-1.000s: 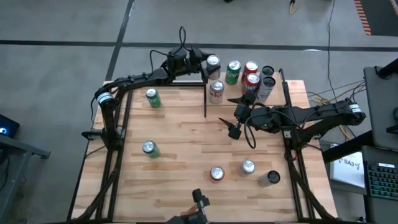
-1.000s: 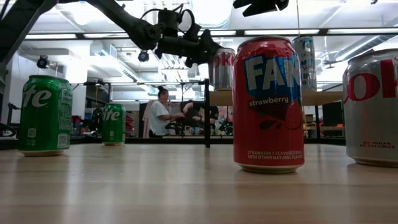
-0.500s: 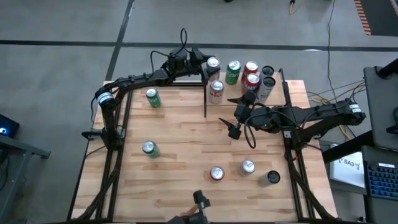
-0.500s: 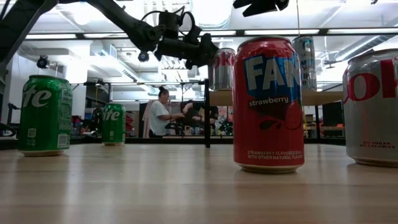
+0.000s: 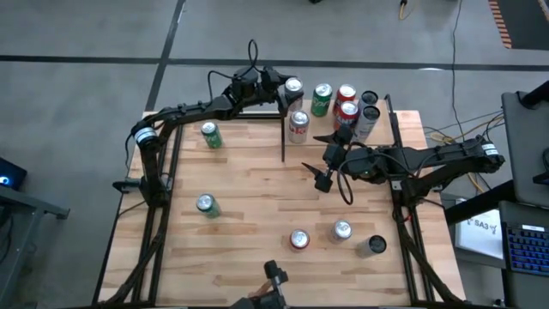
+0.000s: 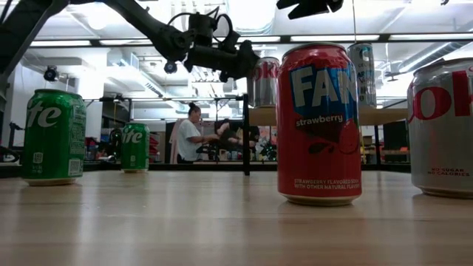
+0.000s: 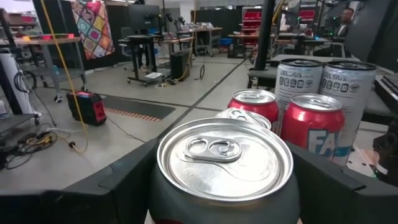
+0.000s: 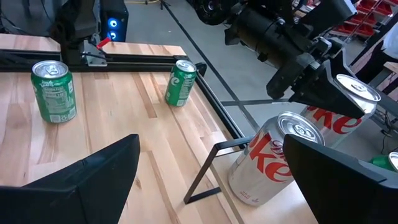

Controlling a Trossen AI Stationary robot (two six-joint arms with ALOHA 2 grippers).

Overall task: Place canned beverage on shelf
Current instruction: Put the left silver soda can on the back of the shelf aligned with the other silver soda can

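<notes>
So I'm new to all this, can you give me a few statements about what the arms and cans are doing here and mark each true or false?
1. The left gripper is shut on a silver Coke can up at the shelf. True.
2. The right gripper is holding a can. False: its fingers are open and empty above the table.
3. Two green cans, one and another, stand on the table's left half. True.
4. The shelf has no cans yet. False: several stand there, among them a green can and red cans.
5. A strawberry Fanta stands close to the low camera. True.
</notes>
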